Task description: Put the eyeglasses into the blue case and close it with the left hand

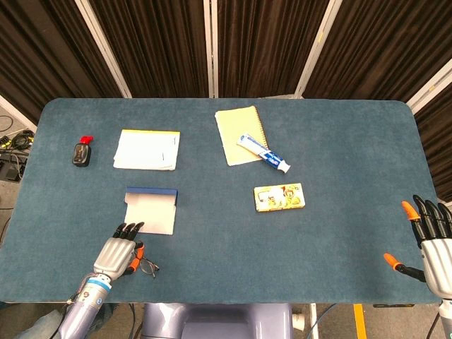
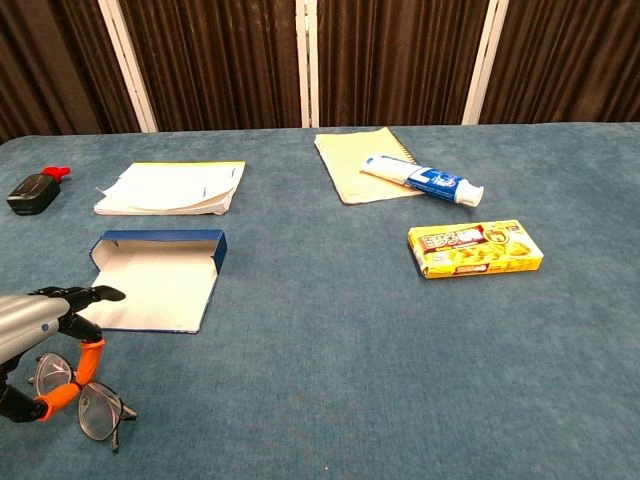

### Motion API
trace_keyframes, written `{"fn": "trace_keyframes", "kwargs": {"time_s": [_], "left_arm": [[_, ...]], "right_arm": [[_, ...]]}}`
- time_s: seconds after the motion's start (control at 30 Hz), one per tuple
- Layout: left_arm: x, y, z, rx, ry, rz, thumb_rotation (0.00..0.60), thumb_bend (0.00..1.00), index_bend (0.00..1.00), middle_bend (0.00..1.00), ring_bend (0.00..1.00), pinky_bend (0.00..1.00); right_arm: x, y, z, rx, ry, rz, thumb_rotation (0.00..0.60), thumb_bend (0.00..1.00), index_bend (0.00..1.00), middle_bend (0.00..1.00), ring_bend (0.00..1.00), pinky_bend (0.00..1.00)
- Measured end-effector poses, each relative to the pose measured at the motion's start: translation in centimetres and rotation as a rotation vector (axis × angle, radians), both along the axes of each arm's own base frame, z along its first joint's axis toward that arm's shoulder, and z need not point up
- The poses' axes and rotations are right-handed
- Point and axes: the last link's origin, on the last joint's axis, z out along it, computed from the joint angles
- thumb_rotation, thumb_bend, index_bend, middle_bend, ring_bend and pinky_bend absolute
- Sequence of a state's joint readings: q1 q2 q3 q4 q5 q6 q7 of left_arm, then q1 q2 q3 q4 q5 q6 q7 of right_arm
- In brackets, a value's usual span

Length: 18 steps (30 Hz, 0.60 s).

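No writing is legible. The left hand (image 2: 35, 330) pinches the eyeglasses (image 2: 82, 398) between orange-tipped fingers (image 2: 88, 357), near the open blue case (image 2: 160, 276). The right hand (image 1: 431, 240) rests spread, holding nothing.

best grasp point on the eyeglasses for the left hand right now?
The bridge or near rim of the eyeglasses, pinched from above on the robot's side. They appear tilted off the table, and the left hand already has orange-tipped fingers on the frame. The thin wire and lenses suggest a light pinch.
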State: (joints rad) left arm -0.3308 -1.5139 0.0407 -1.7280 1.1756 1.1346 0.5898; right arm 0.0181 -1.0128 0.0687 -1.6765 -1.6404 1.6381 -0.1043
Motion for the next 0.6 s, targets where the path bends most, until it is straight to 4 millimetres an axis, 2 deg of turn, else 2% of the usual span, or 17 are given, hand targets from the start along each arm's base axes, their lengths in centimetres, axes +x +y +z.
{"fn": "trace_keyframes", "kwargs": {"time_s": [0.13,0.33,0.6], "left_arm": [[0.0,0.1,0.2,0.007,-0.009,0.003,0.600,0.52,0.60,0.00,0.00,0.00],[1.0,1.8,1.4,0.053,-0.044,-0.007,0.600,0.52,0.60,0.00,0.00,0.00],[2.9,6.6,2.9,0.138,-0.085,-0.026,0.600,0.52,0.61,0.00,0.00,0.00]], "right_arm": [[0.0,0.0,0.0,0.000,0.001,0.001,0.600,0.00,0.00,0.00,0.00,0.00],[0.0,0.0,0.0,-0.001,0.003,0.002,0.600,0.00,0.00,0.00,0.00,0.00],[-0.1,-0.3,-0.2,-0.002,0.009,-0.012,0.600,0.00,0.00,0.00,0.00,0.00]]}}
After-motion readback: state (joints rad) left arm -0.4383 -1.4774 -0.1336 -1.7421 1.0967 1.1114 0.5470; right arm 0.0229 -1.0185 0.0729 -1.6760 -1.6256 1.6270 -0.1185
